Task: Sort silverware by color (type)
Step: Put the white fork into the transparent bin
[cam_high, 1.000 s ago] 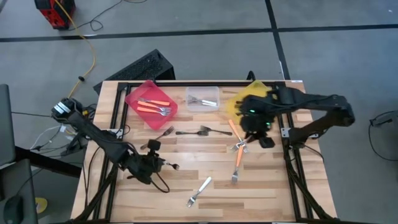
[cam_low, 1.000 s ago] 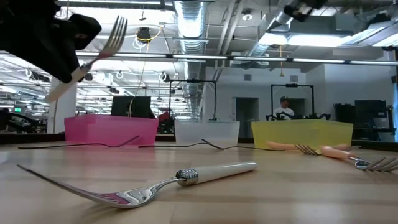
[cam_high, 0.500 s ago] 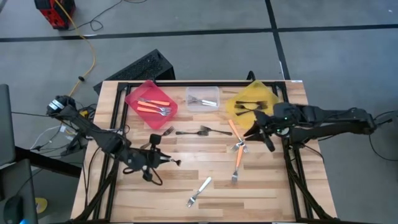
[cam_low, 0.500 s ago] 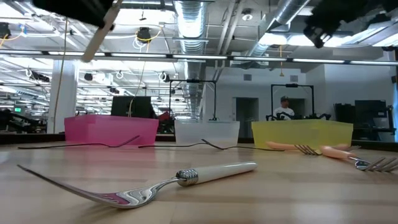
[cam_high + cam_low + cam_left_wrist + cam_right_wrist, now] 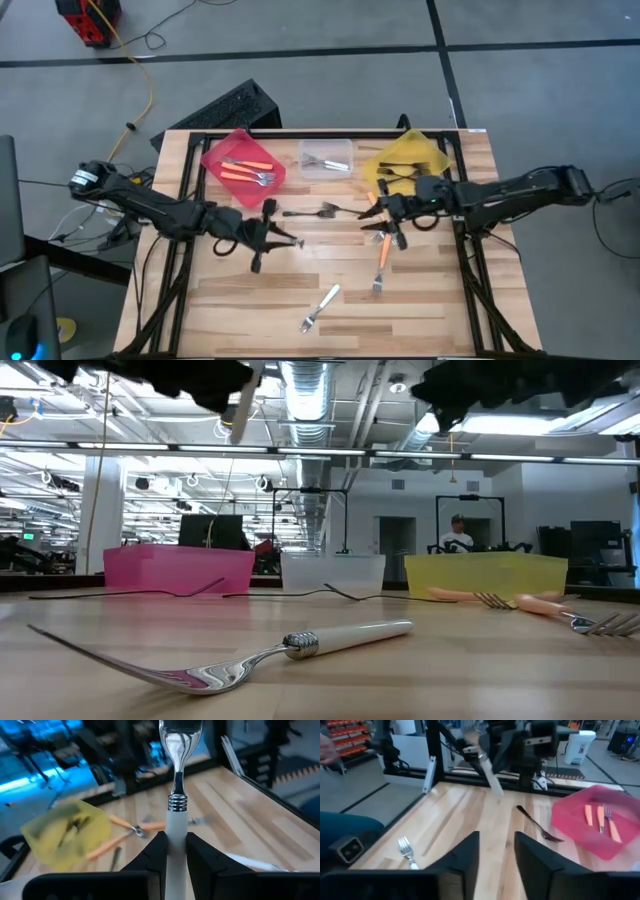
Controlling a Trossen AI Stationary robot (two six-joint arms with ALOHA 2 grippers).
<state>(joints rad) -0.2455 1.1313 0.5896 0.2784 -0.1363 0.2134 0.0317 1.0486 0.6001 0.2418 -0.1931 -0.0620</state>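
Both arms have swung inward since the earlier frame. Left gripper [image 5: 272, 238] now sits mid-counter, closed on a white-handled fork [image 5: 176, 820]: smooth matte handle, ribbed metal collar, shiny head, held clear of the wood. Right gripper [image 5: 392, 222] has come off the yellow bin [image 5: 437, 153] and hovers over the orange-handled forks [image 5: 383, 250]; fingers [image 5: 462, 857] apart, nothing between them.

Counter [image 5: 440, 290] is pale wood planks on a black frame. Translucent bins along the far edge: red bin [image 5: 222, 148] with orange-handled forks, clear bin [image 5: 342, 147] with silver ones, yellow with dark ones. Loose on the wood: thin dark forks [image 5: 325, 211] near the clear bin, another white-handled fork [image 5: 250, 655] at the near edge, tines curved up.

Room: grey floor, yellow cable [image 5: 145, 95], exposed ceiling ducts [image 5: 305, 390]; a person [image 5: 457, 535] stands far behind the yellow bin.
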